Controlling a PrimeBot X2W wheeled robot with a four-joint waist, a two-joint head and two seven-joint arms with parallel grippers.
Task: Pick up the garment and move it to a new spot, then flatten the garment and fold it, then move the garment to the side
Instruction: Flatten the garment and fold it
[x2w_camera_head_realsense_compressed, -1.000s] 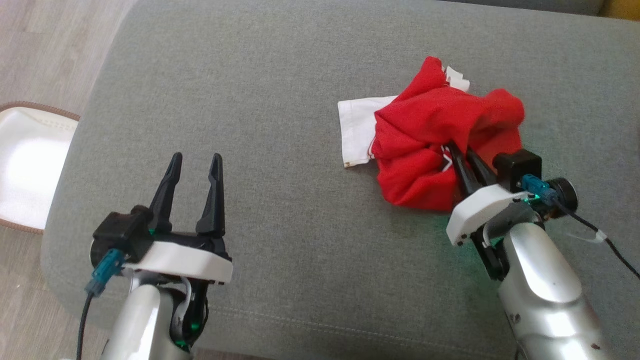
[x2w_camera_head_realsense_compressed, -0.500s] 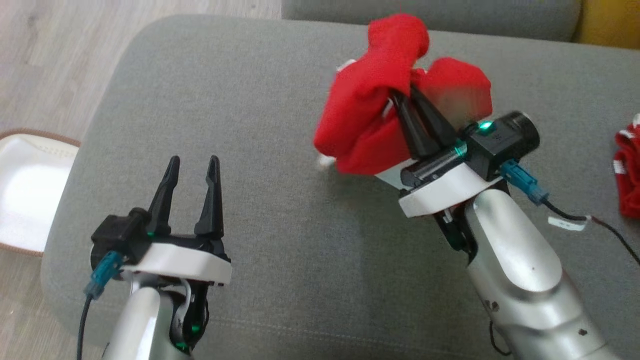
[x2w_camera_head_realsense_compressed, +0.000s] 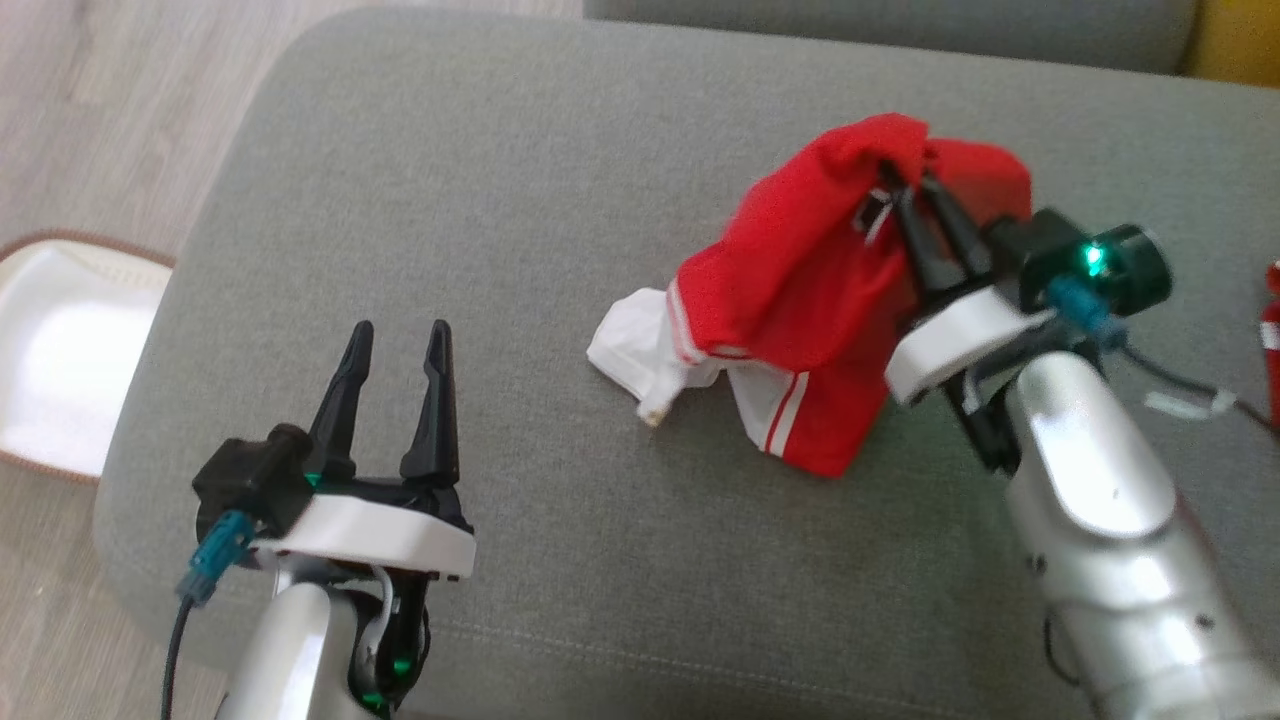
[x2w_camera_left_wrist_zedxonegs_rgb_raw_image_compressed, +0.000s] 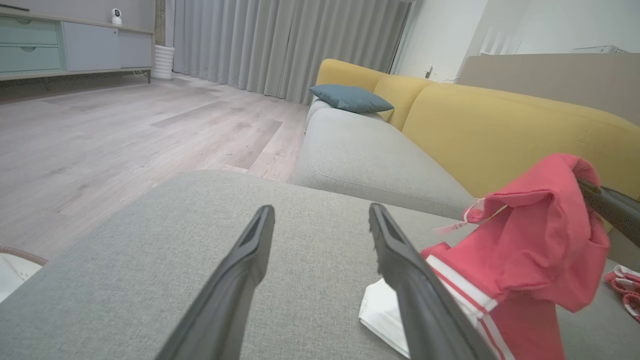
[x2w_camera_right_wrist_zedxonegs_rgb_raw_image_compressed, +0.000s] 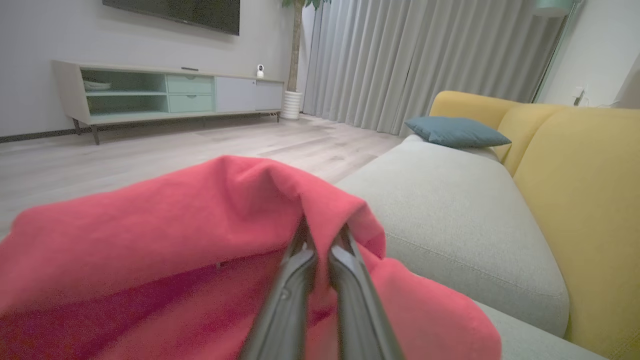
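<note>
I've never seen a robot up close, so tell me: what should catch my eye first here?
The bright red garment with white trim, pinched at its top by the right gripper, drapes down onto the grey cushion at the right. The left gripper hovers open and empty over the cushion's near left. A yellow sofa back rises behind.

1. Two grippers are counted: left gripper (x2w_camera_head_realsense_compressed: 400, 332); right gripper (x2w_camera_head_realsense_compressed: 908, 195);
2. Two red cloths are counted: garment (x2w_camera_head_realsense_compressed: 800, 290); second cloth (x2w_camera_head_realsense_compressed: 1273, 390) at the edge;
3. One cushion (x2w_camera_left_wrist_zedxonegs_rgb_raw_image_compressed: 350, 97) is seen;
4. One cabinet (x2w_camera_right_wrist_zedxonegs_rgb_raw_image_compressed: 165, 97) is seen;
5. One mat (x2w_camera_head_realsense_compressed: 60, 370) is seen.
</note>
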